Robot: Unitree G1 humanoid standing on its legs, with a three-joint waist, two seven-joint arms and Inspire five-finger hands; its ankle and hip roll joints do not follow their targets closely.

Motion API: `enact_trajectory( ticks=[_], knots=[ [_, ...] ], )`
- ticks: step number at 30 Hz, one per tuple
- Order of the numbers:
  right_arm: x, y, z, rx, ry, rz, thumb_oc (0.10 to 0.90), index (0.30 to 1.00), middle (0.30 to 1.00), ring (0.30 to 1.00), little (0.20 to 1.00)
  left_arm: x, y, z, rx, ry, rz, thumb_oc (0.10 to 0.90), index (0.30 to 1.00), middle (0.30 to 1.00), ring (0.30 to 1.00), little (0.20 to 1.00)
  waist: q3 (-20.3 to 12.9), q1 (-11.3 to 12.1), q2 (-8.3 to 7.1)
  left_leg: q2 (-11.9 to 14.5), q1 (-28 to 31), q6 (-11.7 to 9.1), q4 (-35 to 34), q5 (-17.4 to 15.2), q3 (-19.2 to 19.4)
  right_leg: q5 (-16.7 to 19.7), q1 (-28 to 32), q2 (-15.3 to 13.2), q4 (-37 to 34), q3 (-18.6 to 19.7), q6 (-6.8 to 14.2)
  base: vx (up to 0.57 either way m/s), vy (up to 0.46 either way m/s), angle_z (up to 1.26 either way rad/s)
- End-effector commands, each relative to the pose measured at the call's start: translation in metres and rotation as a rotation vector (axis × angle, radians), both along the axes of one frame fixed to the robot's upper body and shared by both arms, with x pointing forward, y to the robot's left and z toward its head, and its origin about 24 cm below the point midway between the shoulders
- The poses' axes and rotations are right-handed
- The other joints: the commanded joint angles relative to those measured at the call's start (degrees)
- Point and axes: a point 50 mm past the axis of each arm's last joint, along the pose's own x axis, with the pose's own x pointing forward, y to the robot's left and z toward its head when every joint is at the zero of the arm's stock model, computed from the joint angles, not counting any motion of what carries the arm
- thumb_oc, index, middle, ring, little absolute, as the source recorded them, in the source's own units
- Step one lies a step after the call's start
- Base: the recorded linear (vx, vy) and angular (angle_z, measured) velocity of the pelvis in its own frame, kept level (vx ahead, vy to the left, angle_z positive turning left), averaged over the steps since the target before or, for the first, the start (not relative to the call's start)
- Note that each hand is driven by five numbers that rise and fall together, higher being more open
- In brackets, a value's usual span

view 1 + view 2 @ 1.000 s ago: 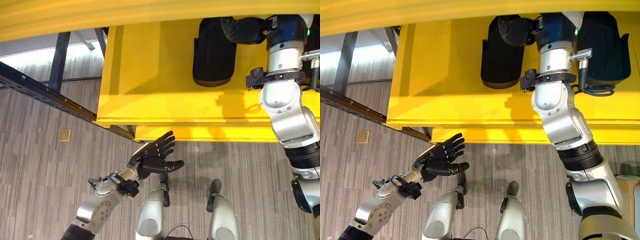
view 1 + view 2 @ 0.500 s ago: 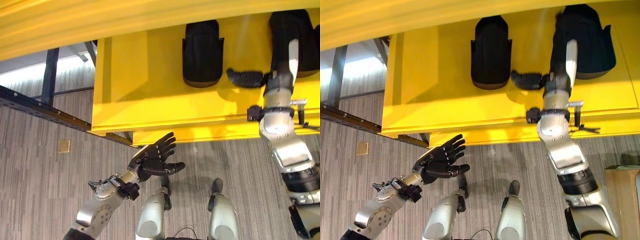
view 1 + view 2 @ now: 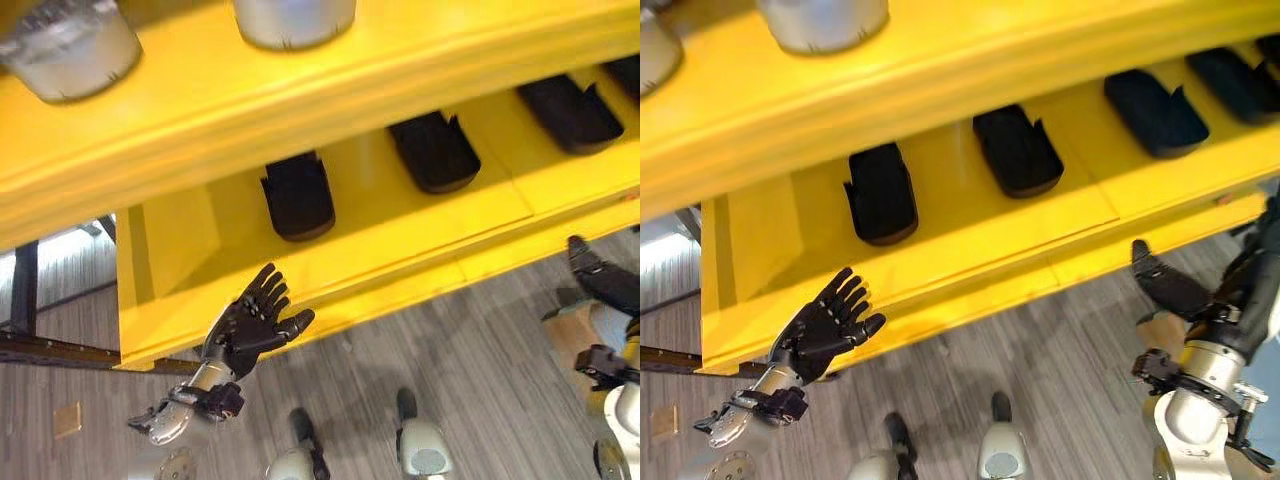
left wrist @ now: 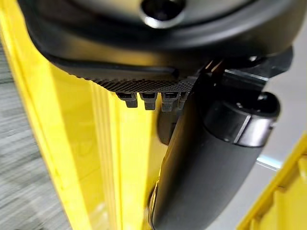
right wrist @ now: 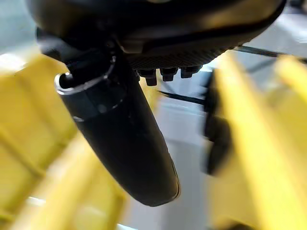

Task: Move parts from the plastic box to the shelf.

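Shelf: black parts placed. Left hand spread, empty; right hand straight, empty. Next: return to box, grip part squarely.

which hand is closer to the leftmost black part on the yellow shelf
Left. The left hand is open just below that part, at the shelf edge; the right hand is far off to its right.

The left hand is raised at the lower left, at the end of a silver-grey arm that comes up from below. Its palm faces inward, the fingers are straight and spread, and the thumb stands out to the side. The right hand is low at the right edge, with straight fingers and nothing in it.
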Motion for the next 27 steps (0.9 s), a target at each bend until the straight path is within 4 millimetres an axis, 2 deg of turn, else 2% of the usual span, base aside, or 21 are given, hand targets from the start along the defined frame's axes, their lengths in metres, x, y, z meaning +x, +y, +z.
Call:
enact_trajectory(
  ticks=[1, 4, 6, 7, 8, 10, 14, 18, 19, 21, 27],
  knots=[
    [-0.006, -0.005, 0.028, -0.091, -0.160, -0.070, 0.900, 1.000, 1.000, 1.000, 1.000, 0.007, 0.030, 0.036, 0.062, -0.196, 0.126, 0.900, 1.000, 1.000, 1.000, 1.000, -4.95, -0.28, -1.88, 1.23, 1.62, 0.74, -0.20, -2.74, -1.81, -4.31, 1.24, -1.11, 2.54, 0.80, 0.77, 0.02, -0.027, -0.04],
    [-0.007, -0.021, 0.007, -0.037, -0.025, -0.154, 0.900, 1.000, 1.000, 1.000, 1.000, 0.007, 0.043, 0.035, 0.098, -0.182, 0.201, 0.900, 1.000, 1.000, 1.000, 1.000, -6.16, -0.40, -2.34, 1.90, 2.42, 0.10, -1.43, -2.16, -1.47, -3.31, 2.43, -1.33, 0.53, 0.37, 1.29, 0.00, -0.005, -0.01],
    [-0.003, -0.034, -0.037, 0.084, 0.226, -0.174, 0.900, 1.000, 1.000, 1.000, 1.000, 0.005, 0.048, 0.026, 0.122, -0.136, 0.234, 0.900, 1.000, 1.000, 1.000, 1.000, -7.17, -0.07, -2.76, 2.16, 3.24, -0.29, -2.00, -2.06, -1.60, -2.07, 3.66, -1.70, -1.78, -0.72, 1.72, 0.00, 0.000, 0.00],
    [-0.002, -0.033, -0.050, 0.103, 0.291, -0.173, 0.900, 1.000, 1.000, 1.000, 1.000, 0.003, 0.047, 0.021, 0.121, -0.114, 0.219, 0.900, 1.000, 1.000, 1.000, 1.000, -7.36, 0.23, -2.92, 2.14, 3.61, -0.23, -2.01, -2.10, -1.55, -1.49, 4.14, -1.82, -2.83, -1.02, 1.75, 0.00, -0.033, 0.02],
    [-0.002, -0.032, -0.072, 0.177, 0.372, -0.144, 0.900, 1.000, 1.000, 1.000, 1.000, -0.001, 0.041, 0.012, 0.147, -0.087, 0.168, 0.900, 1.000, 1.000, 1.000, 1.000, -7.93, 0.67, -3.22, 2.32, 4.08, -0.26, -2.01, -2.29, -1.37, -0.66, 4.83, -1.94, -4.13, -1.69, 1.92, 0.00, 0.000, 0.00],
    [0.002, -0.030, -0.089, 0.270, 0.430, -0.113, 0.900, 1.000, 1.000, 1.000, 1.000, 0.000, 0.035, 0.009, 0.140, -0.072, 0.131, 0.900, 1.000, 1.000, 1.000, 1.000, -8.42, 1.12, -3.38, 2.21, 4.29, -0.23, -2.01, -2.57, -1.40, -0.20, 5.42, -1.95, -4.98, -2.43, 2.14, 0.02, 0.019, 0.01],
    [0.010, -0.021, -0.096, 0.246, 0.469, -0.084, 0.900, 1.000, 1.000, 1.000, 1.000, 0.005, 0.033, 0.011, 0.137, -0.059, 0.132, 0.900, 1.000, 1.000, 1.000, 1.000, -8.95, 1.69, -3.57, 1.15, 4.85, 0.47, -2.01, -3.42, -1.25, -0.13, 6.17, -1.89, -5.23, -2.79, 2.31, 0.05, 0.069, 0.05],
    [0.007, -0.026, -0.100, 0.276, 0.481, -0.134, 0.900, 1.000, 1.000, 1.000, 1.000, 0.004, 0.037, 0.014, 0.138, -0.057, 0.097, 0.900, 1.000, 1.000, 1.000, 1.000, -9.43, 1.86, -3.93, 0.22, 5.30, 1.01, -2.01, -4.21, -0.78, 0.86, 6.52, -2.19, -6.50, -2.75, 2.97, 0.04, 0.050, 0.01],
    [0.004, -0.030, -0.098, 0.258, 0.459, -0.178, 0.900, 1.000, 1.000, 1.000, 1.000, 0.003, 0.036, 0.014, 0.138, -0.053, 0.079, 0.900, 1.000, 1.000, 1.000, 1.000, -9.63, 1.58, -4.09, -0.05, 5.48, 1.18, -2.01, -4.53, -0.56, 1.05, 6.45, -2.14, -6.61, -2.39, 3.16, 0.04, 0.039, -0.01],
    [-0.008, -0.043, -0.111, 0.285, 0.500, -0.295, 0.900, 1.000, 1.000, 1.000, 1.000, 0.007, 0.032, 0.014, 0.149, -0.057, 0.017, 0.900, 1.000, 1.000, 1.000, 1.000, -9.86, 0.50, -4.31, -0.75, 6.10, 1.73, -2.01, -5.28, 0.38, 1.46, 6.24, -2.14, -6.75, -1.33, 3.55, 0.06, 0.039, -0.07],
    [-0.020, -0.053, -0.119, 0.297, 0.539, -0.375, 0.900, 1.000, 1.000, 1.000, 1.000, 0.012, 0.025, 0.016, 0.156, -0.064, -0.063, 0.900, 1.000, 1.000, 1.000, 1.000, -9.92, -1.45, -4.34, -1.90, 7.51, 2.41, -1.89, -6.33, 2.78, 2.98, 5.72, -2.53, -7.86, 0.40, 4.40, 0.03, 0.008, -0.12]
  ],
)
